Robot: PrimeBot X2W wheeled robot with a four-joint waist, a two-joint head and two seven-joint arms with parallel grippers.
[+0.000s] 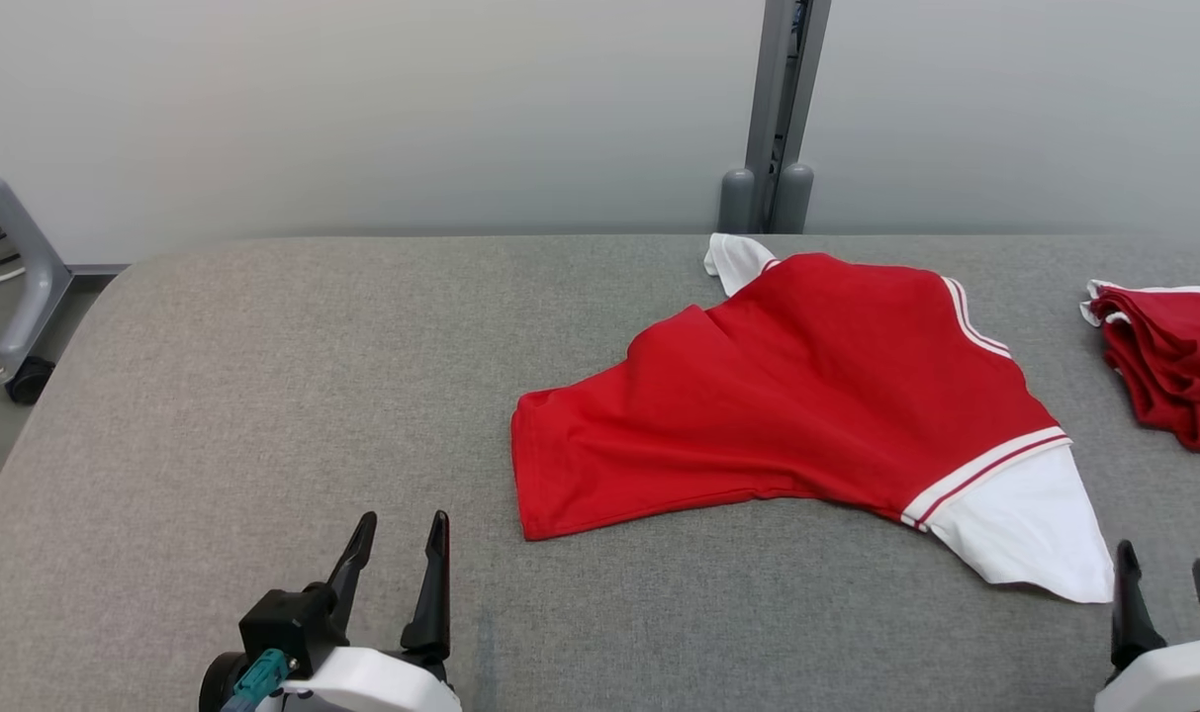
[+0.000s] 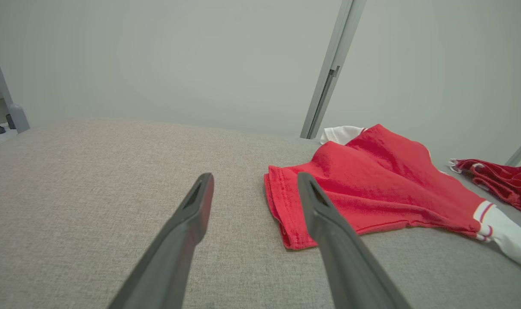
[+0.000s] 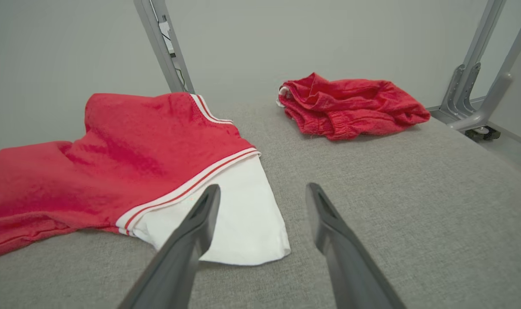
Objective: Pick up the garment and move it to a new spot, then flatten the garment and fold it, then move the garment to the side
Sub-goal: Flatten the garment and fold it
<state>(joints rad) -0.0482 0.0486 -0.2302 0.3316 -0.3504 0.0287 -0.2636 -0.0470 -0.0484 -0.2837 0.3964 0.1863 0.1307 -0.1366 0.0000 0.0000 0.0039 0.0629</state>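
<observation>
A red garment (image 1: 787, 396) with white sleeves and red-white striped trim lies spread but rumpled on the grey padded table (image 1: 263, 396), right of centre. Its hem points left, one white sleeve (image 1: 1025, 524) reaches toward the front right, the other peeks out at the back. My left gripper (image 1: 402, 529) stands open near the front edge, left of the hem (image 2: 286, 206), nothing between its fingers. My right gripper (image 1: 1168, 578) is open at the front right, just beside the white sleeve (image 3: 239, 214). The garment (image 3: 135, 159) is apart from both.
A second red garment (image 1: 1173, 366) lies bunched at the table's right edge, also the bundle (image 3: 350, 105). A grey post (image 1: 783, 109) rises behind the table. A wheeled frame leg (image 1: 21, 287) stands at the far left. Bare cloth surface spans the table's left half.
</observation>
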